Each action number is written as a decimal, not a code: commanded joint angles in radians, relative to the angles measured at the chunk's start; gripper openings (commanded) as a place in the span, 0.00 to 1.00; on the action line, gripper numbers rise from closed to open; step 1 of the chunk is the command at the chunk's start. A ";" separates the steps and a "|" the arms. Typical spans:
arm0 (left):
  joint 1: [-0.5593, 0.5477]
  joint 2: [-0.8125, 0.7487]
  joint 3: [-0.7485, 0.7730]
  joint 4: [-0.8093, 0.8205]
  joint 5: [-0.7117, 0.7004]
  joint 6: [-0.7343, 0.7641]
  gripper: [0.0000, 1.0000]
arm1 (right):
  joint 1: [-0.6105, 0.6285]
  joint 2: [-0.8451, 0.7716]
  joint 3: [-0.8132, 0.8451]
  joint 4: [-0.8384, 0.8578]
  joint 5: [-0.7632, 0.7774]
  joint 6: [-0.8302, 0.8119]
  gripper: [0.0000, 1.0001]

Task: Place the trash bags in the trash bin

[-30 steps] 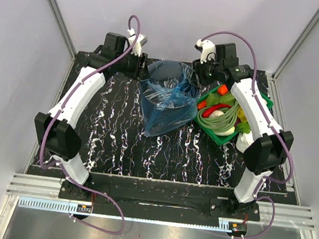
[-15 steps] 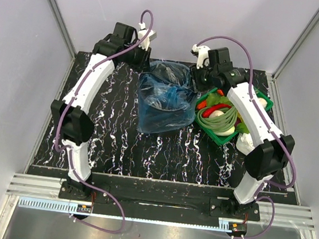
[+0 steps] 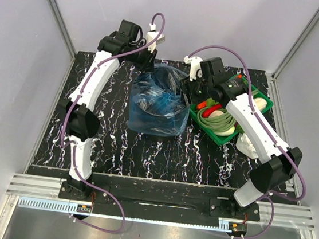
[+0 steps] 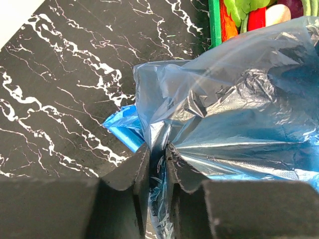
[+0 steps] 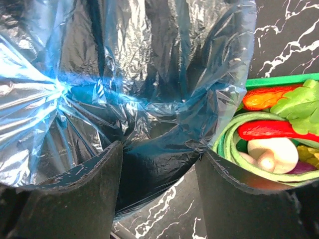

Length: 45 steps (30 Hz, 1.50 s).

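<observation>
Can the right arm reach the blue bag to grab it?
Probably yes. The right end effector is open, with the blue bag just ahead and nothing between them. The green tray sits off to one side.

Pale lavender walls [image 3: 14, 80] enclose a black, white-veined marble tabletop [image 3: 110, 143].

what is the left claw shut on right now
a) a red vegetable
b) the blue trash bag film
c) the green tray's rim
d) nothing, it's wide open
B: in the left wrist view the left claw has its jaws nearly together, pinching a gathered fold of the blue trash bag.
</observation>
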 commanded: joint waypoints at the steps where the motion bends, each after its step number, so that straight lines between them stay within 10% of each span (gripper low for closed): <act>1: -0.029 0.031 0.047 0.048 0.016 0.035 0.23 | 0.045 -0.090 -0.030 0.040 -0.085 -0.009 0.66; 10: -0.039 0.008 0.061 0.114 0.018 -0.011 0.64 | 0.045 -0.210 -0.041 0.018 0.002 -0.061 0.78; 20: -0.039 -0.096 -0.023 0.148 0.013 -0.023 0.87 | 0.044 -0.233 -0.024 -0.020 0.140 -0.087 0.84; 45: 0.049 -0.425 -0.367 0.192 0.110 0.116 0.95 | -0.208 -0.325 -0.530 0.306 -0.502 -0.567 0.86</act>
